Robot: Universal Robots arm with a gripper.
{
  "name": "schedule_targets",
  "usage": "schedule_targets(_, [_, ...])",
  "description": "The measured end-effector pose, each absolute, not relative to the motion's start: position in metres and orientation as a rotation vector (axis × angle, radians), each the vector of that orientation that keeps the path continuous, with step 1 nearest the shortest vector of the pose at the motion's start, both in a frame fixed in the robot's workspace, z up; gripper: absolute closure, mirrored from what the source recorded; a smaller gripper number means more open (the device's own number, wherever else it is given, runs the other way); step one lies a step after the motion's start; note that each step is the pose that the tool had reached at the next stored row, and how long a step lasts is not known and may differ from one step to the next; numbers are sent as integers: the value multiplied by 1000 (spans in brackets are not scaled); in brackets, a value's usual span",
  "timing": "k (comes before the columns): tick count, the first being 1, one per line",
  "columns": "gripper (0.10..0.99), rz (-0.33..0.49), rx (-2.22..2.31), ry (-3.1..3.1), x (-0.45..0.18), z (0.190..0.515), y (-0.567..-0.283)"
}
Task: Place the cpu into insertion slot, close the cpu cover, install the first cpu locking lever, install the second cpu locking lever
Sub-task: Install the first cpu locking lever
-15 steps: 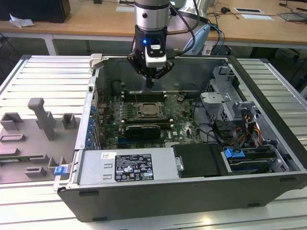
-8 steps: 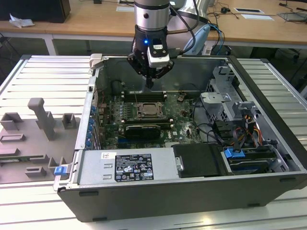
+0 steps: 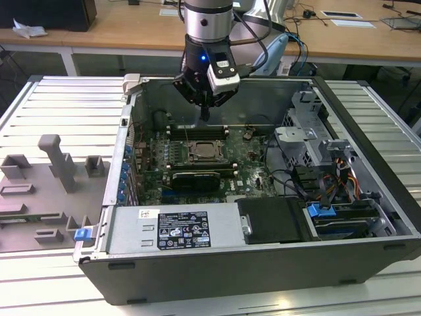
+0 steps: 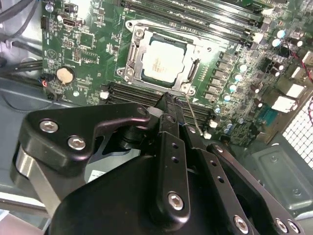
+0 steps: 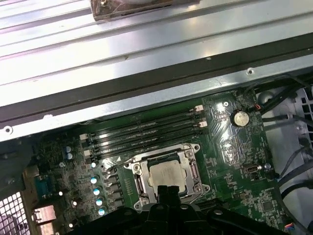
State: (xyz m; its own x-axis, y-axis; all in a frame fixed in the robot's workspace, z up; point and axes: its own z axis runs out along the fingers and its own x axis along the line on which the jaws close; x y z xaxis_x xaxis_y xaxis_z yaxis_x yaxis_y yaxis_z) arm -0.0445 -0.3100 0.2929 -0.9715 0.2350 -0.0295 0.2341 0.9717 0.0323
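Slatted bench (image 3: 59,99), computer case (image 3: 217,273) | your cpu (image 4: 164,61) lies in the insertion slot (image 4: 133,56) mid-motherboard (image 4: 83,44), cpu cover (image 4: 171,39) down over it | gripper (image 4: 168,100), tips together, empty, hovers well above the slot | locking levers (image 4: 191,115) likely not latched

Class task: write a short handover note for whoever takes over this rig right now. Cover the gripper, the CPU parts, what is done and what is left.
Gripper: fingers together, poised well above the board, over the socket. I cannot make out anything held.
Cpu: seated in the insertion slot, silver top up.
Cpu cover: looks lowered, framing the chip.
Done: chip placed; cover apparently closed.
Left: the locking levers. One thin wire lever stands up off the board beside the fingers and looks unlatched. The other lever's state cannot be told.
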Motion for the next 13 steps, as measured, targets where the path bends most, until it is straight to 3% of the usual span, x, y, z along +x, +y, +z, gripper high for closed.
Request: schedule_targets(13, [980, 47, 208, 3103, -45, 293, -310])
